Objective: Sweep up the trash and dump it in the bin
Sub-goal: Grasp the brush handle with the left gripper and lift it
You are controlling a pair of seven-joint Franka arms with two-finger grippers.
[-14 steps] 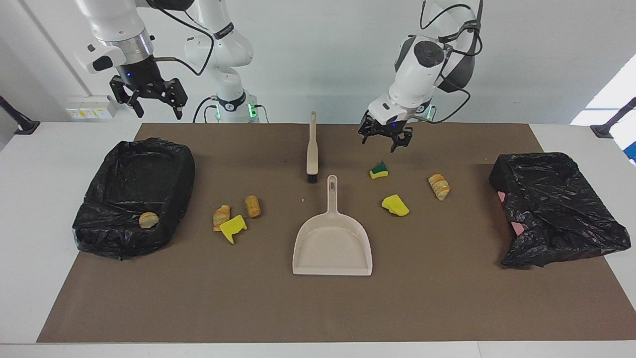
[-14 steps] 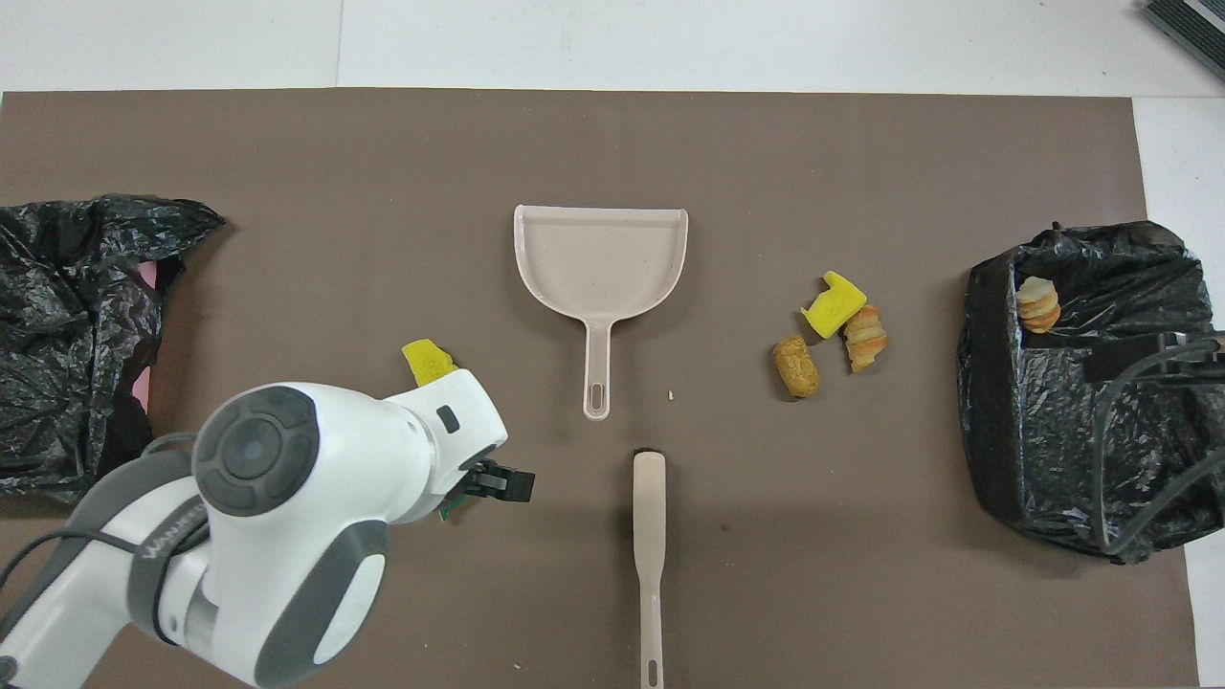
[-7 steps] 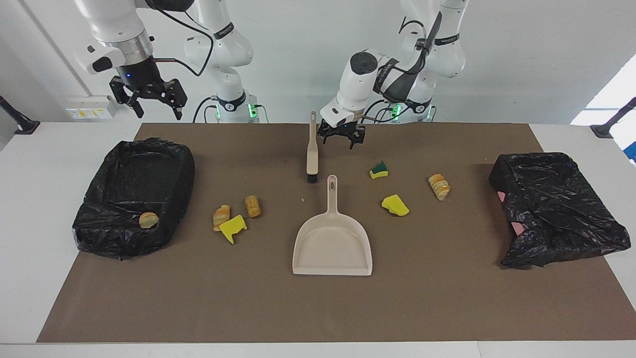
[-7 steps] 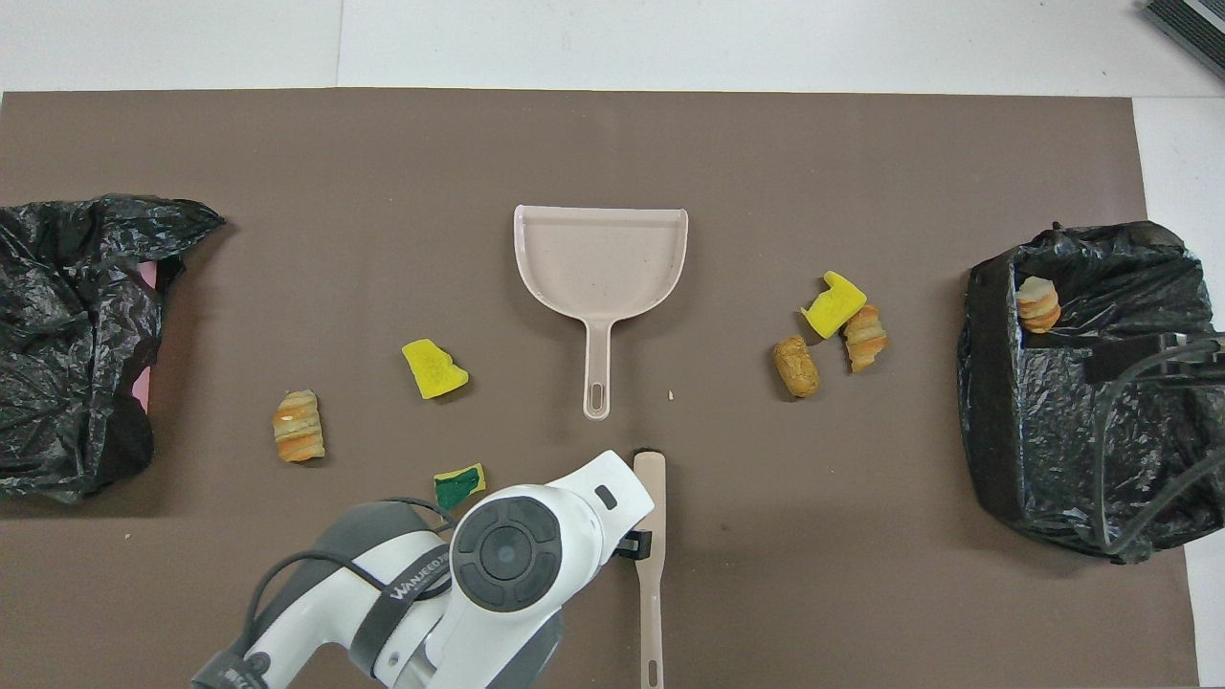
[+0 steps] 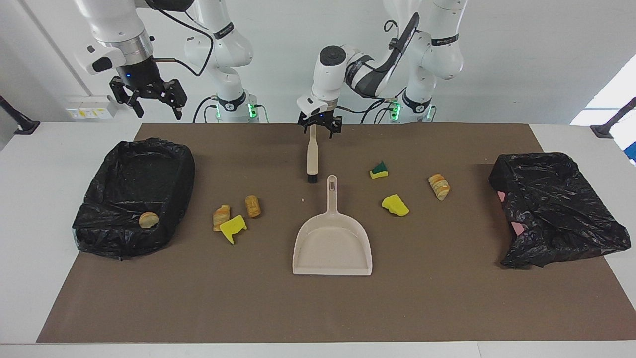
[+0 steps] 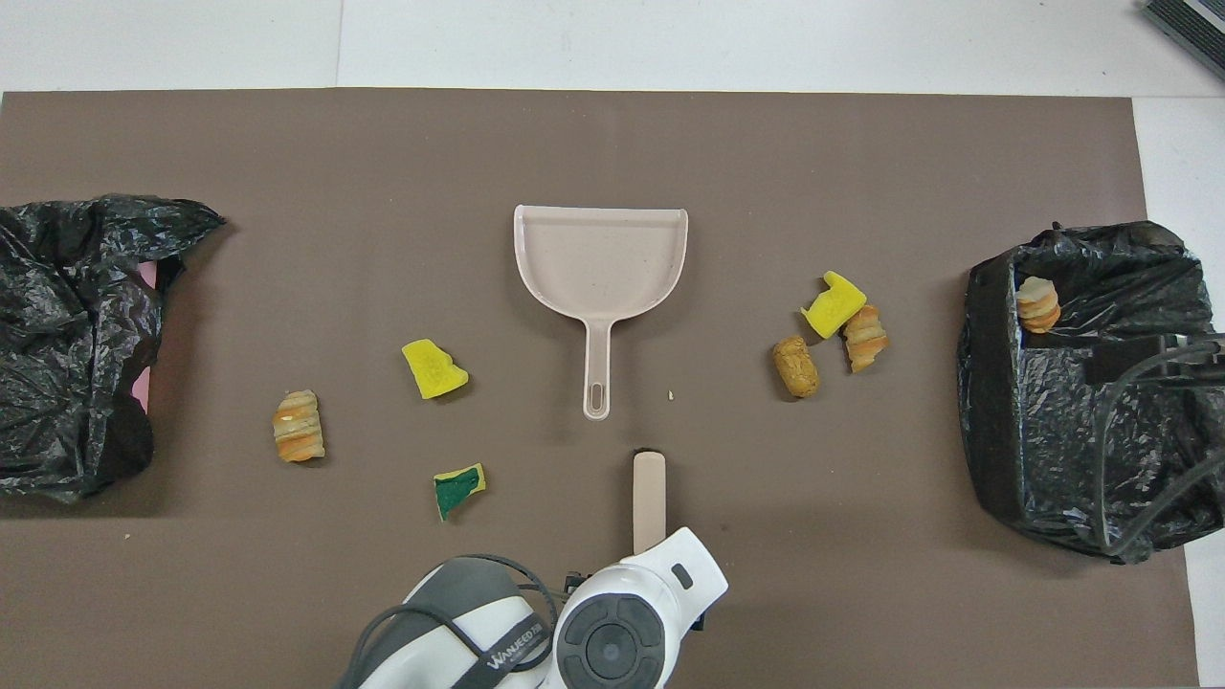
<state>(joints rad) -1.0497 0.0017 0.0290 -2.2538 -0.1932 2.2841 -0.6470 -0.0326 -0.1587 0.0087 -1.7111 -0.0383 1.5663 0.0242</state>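
A beige brush (image 5: 311, 154) (image 6: 649, 498) lies in the middle of the mat, with a beige dustpan (image 5: 332, 243) (image 6: 601, 258) just farther out. My left gripper (image 5: 320, 131) hangs open over the middle of the brush, fingers on either side of it. Toward the left arm's end lie a green-faced sponge (image 5: 379, 170) (image 6: 458, 486), a yellow sponge (image 5: 395, 205) (image 6: 434, 369) and a roll (image 5: 439, 186) (image 6: 298, 438). Two rolls (image 5: 253, 206) (image 6: 796, 366) and another yellow sponge (image 5: 232, 227) (image 6: 833, 304) lie toward the bin (image 5: 181, 184) (image 6: 986, 383). My right gripper (image 5: 149, 102) waits open, high over the bin.
One roll (image 5: 148, 220) (image 6: 1038, 303) sits inside the black-lined bin at the right arm's end. A crumpled black bag (image 5: 556, 209) (image 6: 67, 335) with some pink showing lies at the left arm's end. A brown mat (image 5: 318, 308) covers the table.
My left arm swung from over the green-faced sponge to the middle of the brush, staying open. The right arm, brush, dustpan and trash have not moved.
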